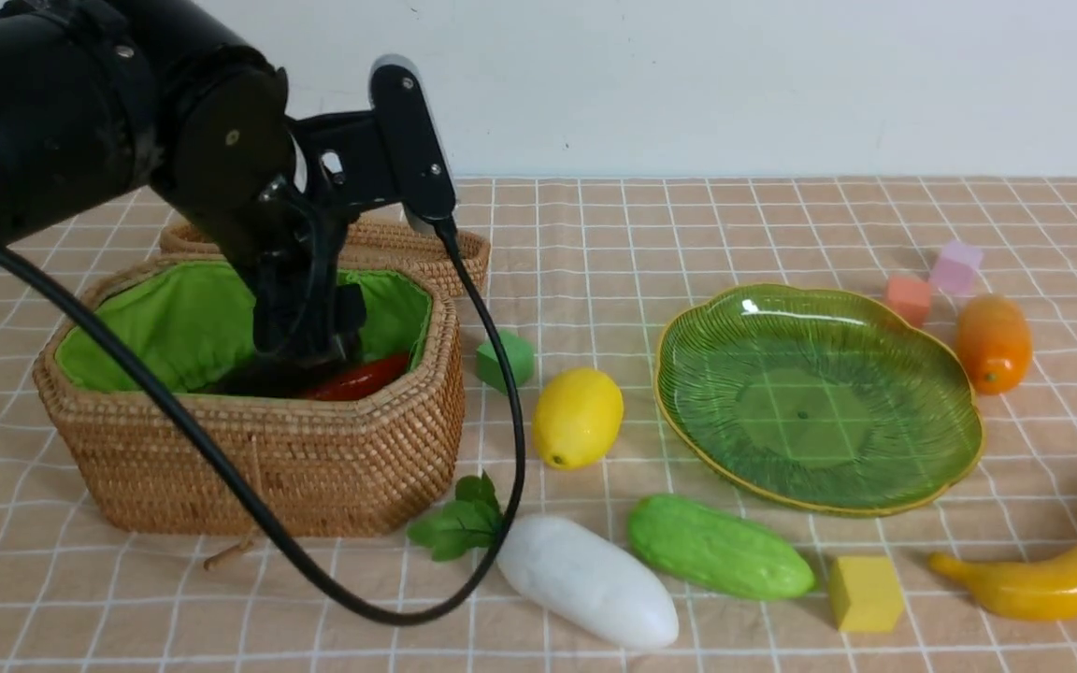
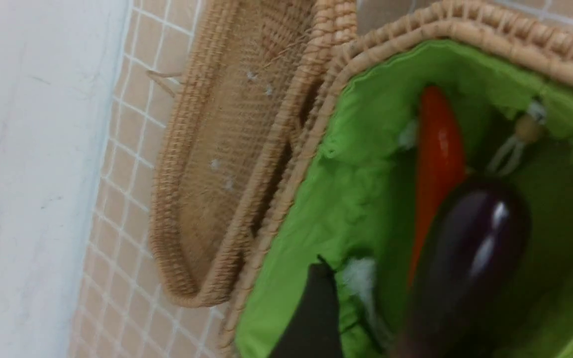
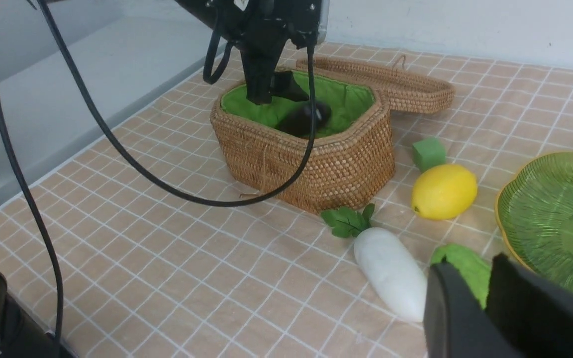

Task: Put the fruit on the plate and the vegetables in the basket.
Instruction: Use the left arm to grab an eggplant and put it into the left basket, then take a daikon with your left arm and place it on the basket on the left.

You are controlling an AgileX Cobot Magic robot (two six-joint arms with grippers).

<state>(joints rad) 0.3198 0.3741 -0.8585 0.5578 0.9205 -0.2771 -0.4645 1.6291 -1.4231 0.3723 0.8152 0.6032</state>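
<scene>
My left gripper [image 1: 300,346] reaches down into the wicker basket [image 1: 314,449] and stands open. The dark purple eggplant [image 2: 465,258] lies between its fingers with a gap on each side, beside the red chili pepper. The white radish [image 1: 585,579] and the cucumber [image 1: 718,548] lie on the cloth in front. The green plate [image 1: 679,411] holds nothing. Around it are the lemon [image 1: 578,417], the orange fruit [image 1: 994,342] and the banana [image 1: 1053,570]. My right gripper [image 3: 468,266] hovers near the cucumber, partly open and holding nothing; the front view does not show it.
The basket's lid [image 1: 389,245] lies open behind it. Foam cubes sit on the cloth: green [image 1: 506,360], yellow [image 1: 864,593], orange-pink [image 1: 908,299], lilac [image 1: 955,266]. The left arm's black cable [image 1: 501,449] loops down in front of the basket. A white wall closes the far side.
</scene>
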